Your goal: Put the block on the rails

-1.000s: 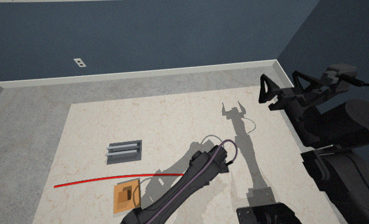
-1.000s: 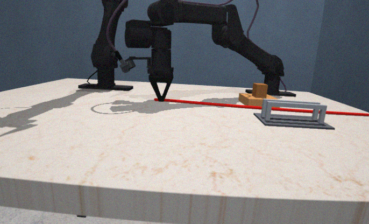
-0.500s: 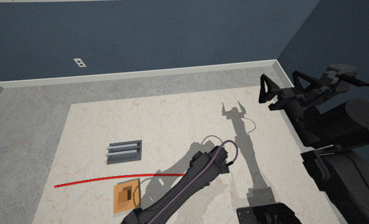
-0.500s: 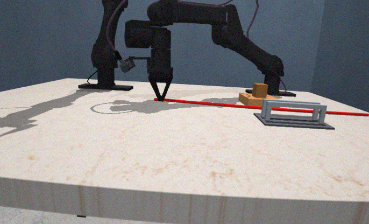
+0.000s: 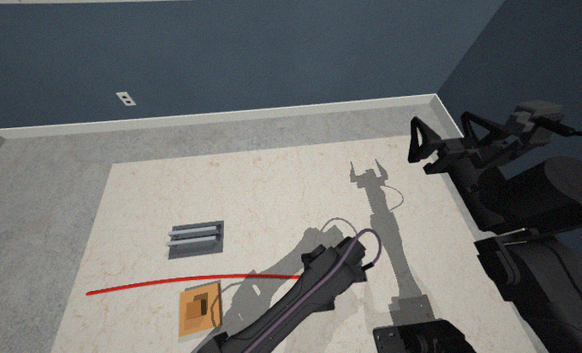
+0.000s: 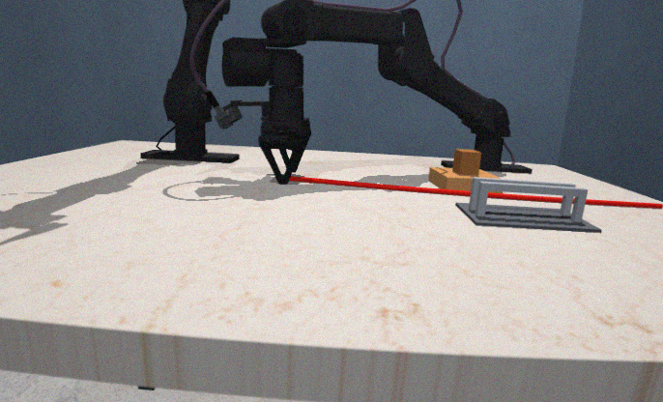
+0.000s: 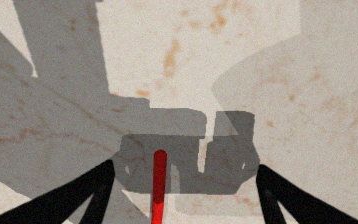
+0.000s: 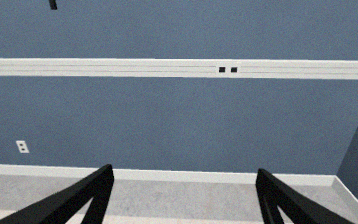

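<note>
The red rope (image 5: 175, 279) (image 6: 399, 188) (image 7: 158, 192) lies across the table in a shallow curve; its far end rests just inside the table's edge. My left gripper (image 6: 283, 180) (image 7: 184, 169) is open low over the other end, which lies loose between the spread fingers. The orange block (image 5: 193, 309) (image 6: 467, 161), a wide flat base with a smaller square top, stands beside the rope. The grey rack (image 5: 193, 242) (image 6: 533, 187) has two raised rails with nothing on them. My right gripper (image 5: 440, 115) (image 8: 183, 173) is open and empty, raised high.
The rope runs between the block and the rack. The left arm reaches over the table (image 5: 262, 188) (image 6: 274, 279), beside the block. The right arm stands at the right side in the top view. A blue wall (image 5: 284, 57) (image 8: 180, 120) rises beyond the table.
</note>
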You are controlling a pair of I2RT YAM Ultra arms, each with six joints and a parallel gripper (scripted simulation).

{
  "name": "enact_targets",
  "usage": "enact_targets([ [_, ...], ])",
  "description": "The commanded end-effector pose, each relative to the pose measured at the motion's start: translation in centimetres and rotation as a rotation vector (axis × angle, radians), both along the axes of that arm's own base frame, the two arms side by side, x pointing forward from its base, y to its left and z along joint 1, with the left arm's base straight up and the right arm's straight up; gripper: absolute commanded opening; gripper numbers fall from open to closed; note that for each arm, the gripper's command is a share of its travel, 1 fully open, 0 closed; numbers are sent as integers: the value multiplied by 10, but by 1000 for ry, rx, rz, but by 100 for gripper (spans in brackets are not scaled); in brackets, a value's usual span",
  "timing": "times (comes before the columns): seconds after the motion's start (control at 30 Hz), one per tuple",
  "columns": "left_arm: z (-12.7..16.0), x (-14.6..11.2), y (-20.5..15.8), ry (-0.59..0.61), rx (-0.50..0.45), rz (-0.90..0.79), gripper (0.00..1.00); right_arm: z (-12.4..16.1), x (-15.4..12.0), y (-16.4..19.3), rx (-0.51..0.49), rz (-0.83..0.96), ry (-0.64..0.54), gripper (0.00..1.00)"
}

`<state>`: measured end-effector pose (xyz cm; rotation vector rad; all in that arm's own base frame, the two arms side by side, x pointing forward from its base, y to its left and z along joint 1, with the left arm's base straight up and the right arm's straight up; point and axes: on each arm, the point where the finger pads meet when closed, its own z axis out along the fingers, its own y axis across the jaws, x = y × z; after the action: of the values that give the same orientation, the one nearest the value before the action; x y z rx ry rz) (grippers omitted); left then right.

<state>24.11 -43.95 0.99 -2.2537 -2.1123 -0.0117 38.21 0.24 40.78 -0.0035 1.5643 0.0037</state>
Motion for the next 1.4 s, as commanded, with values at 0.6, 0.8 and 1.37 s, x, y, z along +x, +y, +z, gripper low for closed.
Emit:
enact_targets([
  [0.6, -16, 11, 3, 26, -3, 30, 100, 39, -11, -8, -9, -26, -84, 100],
  [0.8, -16, 11, 3, 26, -3, 30, 100, 39, -11, -8, -9, -26, -84, 100],
  [1.37, -16, 8, 1, 26, -3, 21, 70, 39, -11, -8, -9, -26, -84, 100],
])
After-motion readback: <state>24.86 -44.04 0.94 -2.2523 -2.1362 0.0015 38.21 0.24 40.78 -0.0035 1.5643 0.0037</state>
